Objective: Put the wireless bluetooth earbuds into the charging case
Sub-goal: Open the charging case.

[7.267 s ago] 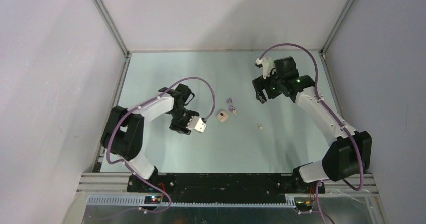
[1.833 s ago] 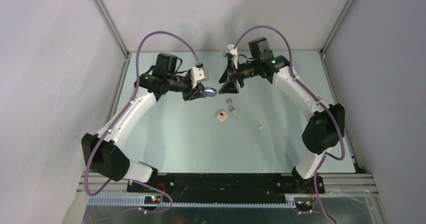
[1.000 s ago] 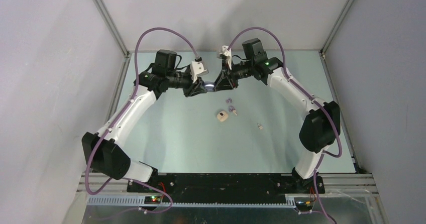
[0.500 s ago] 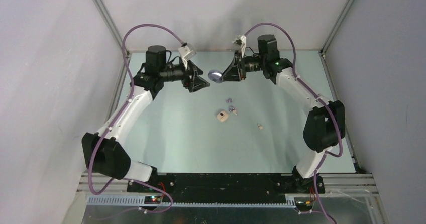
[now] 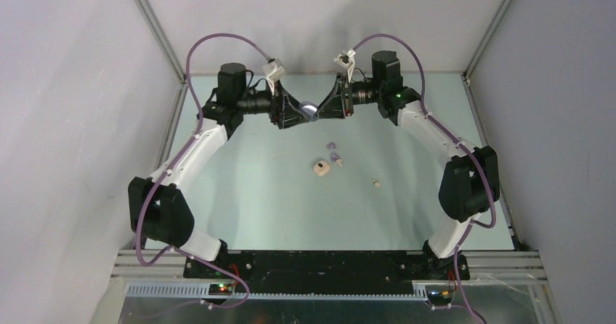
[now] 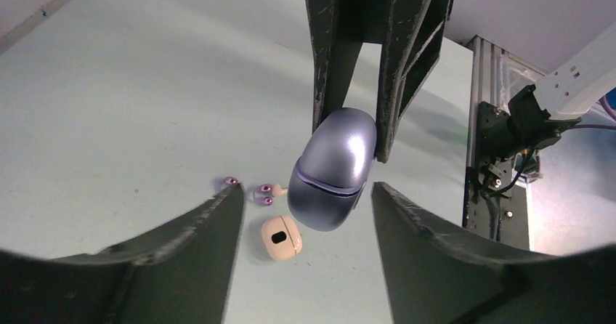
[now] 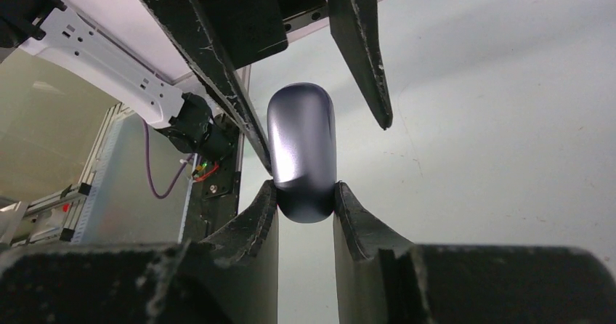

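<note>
The right claw (image 7: 305,188) pinches one end of the shiny purple case (image 7: 301,146) and holds it up in the air above the table (image 5: 240,193). The left claw (image 6: 305,189) is spread wide, a finger on each side of the case's other end; I cannot tell if it touches. The case looks shut. The purple buds (image 6: 264,192) lie on the table below, beside a small cream box (image 6: 281,237). A white bud (image 5: 376,183) lies apart from them. I think this is the opening step. Next, the left claw needs to squeeze its end gently so both claws can pull the case open. I can read no words or names anywhere.
</note>
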Controlling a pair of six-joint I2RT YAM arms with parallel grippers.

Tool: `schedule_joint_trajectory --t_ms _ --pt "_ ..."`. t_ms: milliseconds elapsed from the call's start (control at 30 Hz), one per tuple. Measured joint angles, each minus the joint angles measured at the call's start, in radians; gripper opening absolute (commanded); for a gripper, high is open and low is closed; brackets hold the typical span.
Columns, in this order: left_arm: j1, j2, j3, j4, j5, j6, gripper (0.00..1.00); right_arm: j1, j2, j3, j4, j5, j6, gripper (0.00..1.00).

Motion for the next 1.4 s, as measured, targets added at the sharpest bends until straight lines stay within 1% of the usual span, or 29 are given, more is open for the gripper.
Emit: schedule_joint_trajectory --t_ms 167,267,300,333,367,467,500,533,567,600,633,667,700,800,1000,1067,1100,1133,1167,1200,1233,1267,1300,1333,1367,1400 --pt "0.000 0.010 0.000 0.005 0.022 -0.019 0.47 0.000 -0.003 -0.005 0.005 0.000 0.004 0.02" --pt "-0.001 0.013 0.010 0.004 0.043 -0.023 0.41 0.000 -0.003 -0.006 0.006 0.004 0.004 0.03" --pt "-0.001 0.013 0.013 0.003 0.045 -0.023 0.38 0.000 -0.003 -0.006 0.006 0.004 0.004 0.03" --pt "-0.001 0.015 0.015 0.002 0.048 -0.023 0.36 0.000 -0.003 -0.006 0.008 0.005 0.003 0.04" --pt "-0.001 0.016 0.017 -0.001 0.053 -0.023 0.32 0.000 -0.004 -0.006 0.008 0.005 0.002 0.04" --pt "0.000 0.021 0.022 -0.004 0.066 -0.024 0.25 0.000 -0.005 -0.007 0.007 0.005 -0.002 0.07" --pt "0.000 0.024 0.024 -0.005 0.069 -0.024 0.20 0.000 -0.005 -0.007 0.006 0.005 -0.003 0.08" --pt "0.000 0.025 0.026 -0.006 0.070 -0.024 0.17 0.000 -0.005 -0.007 0.006 0.006 -0.004 0.13" --pt "0.000 0.027 0.027 -0.006 0.072 -0.023 0.10 0.000 -0.005 -0.007 0.005 0.007 -0.004 0.21" --pt "0.001 0.030 0.029 -0.007 0.074 -0.024 0.04 0.000 -0.005 -0.007 0.004 0.009 -0.005 0.25" --pt "0.002 0.033 0.031 -0.008 0.077 -0.023 0.02 0.000 -0.005 -0.007 0.003 0.011 -0.005 0.33" --pt "0.002 0.035 0.032 -0.008 0.077 -0.023 0.01 0.000 -0.005 -0.007 0.003 0.015 -0.006 0.36" --pt "0.002 0.036 0.032 -0.008 0.078 -0.023 0.00 0.000 -0.005 -0.007 0.001 0.016 -0.005 0.41" --pt "0.002 0.039 0.033 -0.007 0.079 -0.023 0.00 0.003 -0.005 -0.007 -0.003 0.029 0.003 0.44" --pt "0.000 0.041 0.038 -0.005 0.093 -0.023 0.00 0.008 -0.005 -0.008 0.005 0.058 0.038 0.45" --pt "0.000 0.042 0.038 -0.004 0.093 -0.022 0.00 0.006 -0.005 -0.008 0.008 0.065 0.058 0.43" --pt "0.000 0.042 0.038 -0.004 0.093 -0.022 0.00 0.005 -0.005 -0.008 0.011 0.066 0.066 0.39" --pt "0.000 0.042 0.038 -0.003 0.092 -0.022 0.00 0.002 -0.005 -0.008 0.016 0.066 0.079 0.31" --pt "0.000 0.042 0.038 -0.003 0.090 -0.021 0.00 0.000 -0.005 -0.008 0.023 0.064 0.087 0.27" --pt "0.001 0.042 0.038 -0.003 0.091 -0.023 0.00 -0.004 -0.005 -0.008 0.033 0.060 0.095 0.19" --pt "0.002 0.042 0.038 -0.003 0.092 -0.023 0.01 -0.008 -0.005 -0.008 0.044 0.052 0.103 0.17" --pt "0.002 0.042 0.039 -0.002 0.095 -0.023 0.04 -0.012 -0.005 -0.008 0.055 0.044 0.110 0.15" --pt "0.002 0.042 0.040 0.000 0.097 -0.023 0.18 -0.014 -0.005 -0.008 0.063 0.038 0.114 0.14" --pt "0.001 0.043 0.043 0.003 0.097 -0.023 0.26 -0.017 -0.005 -0.008 0.070 0.031 0.118 0.13" --pt "0.001 0.043 0.046 0.004 0.096 -0.023 0.38 -0.019 -0.005 -0.008 0.078 0.027 0.122 0.13" --pt "0.001 0.044 0.048 0.005 0.095 -0.023 0.43 -0.019 -0.005 -0.008 0.082 0.026 0.123 0.11"
